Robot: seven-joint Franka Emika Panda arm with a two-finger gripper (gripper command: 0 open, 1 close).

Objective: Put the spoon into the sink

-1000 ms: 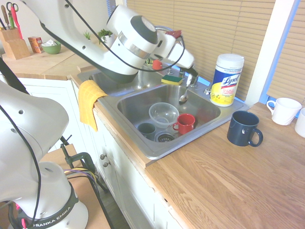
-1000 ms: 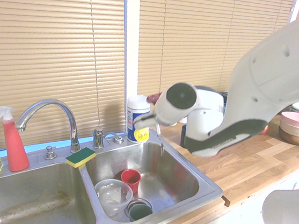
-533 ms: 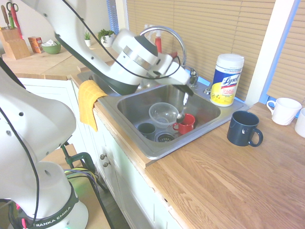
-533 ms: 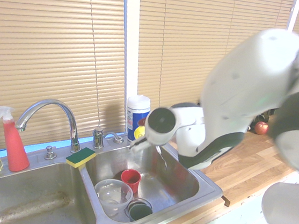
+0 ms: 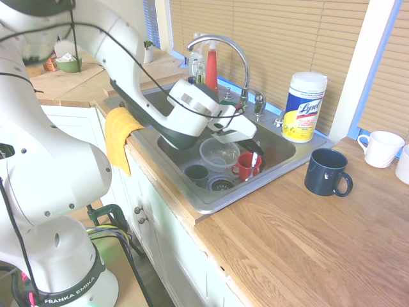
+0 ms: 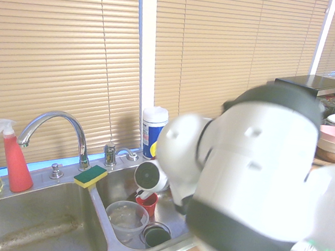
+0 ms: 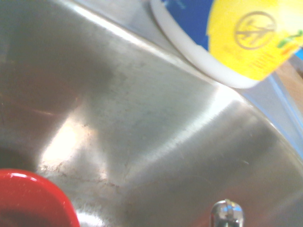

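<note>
The fingers (image 5: 255, 149) are closed on the spoon (image 5: 253, 165), which hangs down inside the sink (image 5: 211, 207), over the basin nearer the mugs on the counter (image 5: 287, 236). Right beside it is the red mug (image 5: 242, 166); whether they touch, I cannot tell. Past that mug sit the clear bowl (image 5: 217, 152) and the dark cup (image 5: 195, 173), near the drain (image 5: 220, 184). The canister (image 5: 305, 109) stands on the sink's rim, close to the fingers' side of the basin. The faucet (image 5: 241, 57) rises behind, and the sponge (image 6: 90, 176) lies between the basins.

Counted: one spoon, two basins, three things in the spoon's basin, one canister, one sponge, one blue mug (image 5: 327, 173) and two white mugs (image 5: 383, 150) on the counter.
</note>
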